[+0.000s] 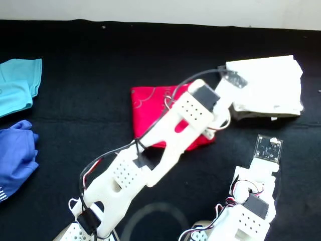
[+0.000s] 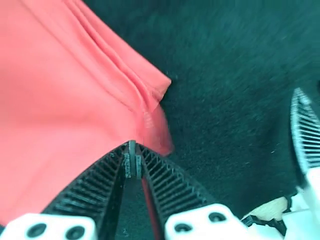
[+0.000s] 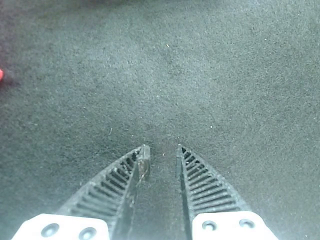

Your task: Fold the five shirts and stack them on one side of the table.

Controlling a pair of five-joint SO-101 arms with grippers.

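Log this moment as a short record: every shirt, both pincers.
red shirt: mid-table, lying flat
white shirt: folded, right side
cyan shirt: left edge, lying flat
blue shirt: left edge, crumpled, beside the cyan shirt
left pincer: shut on the red shirt's edge
right pincer: slightly open, above the bare black table

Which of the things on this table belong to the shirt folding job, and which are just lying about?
Job:
red shirt, pinched in the left gripper
white shirt stack, folded, far right
turquoise shirt and blue shirt, unfolded, left edge
right gripper, open over bare cloth

Lying about:
black table cover
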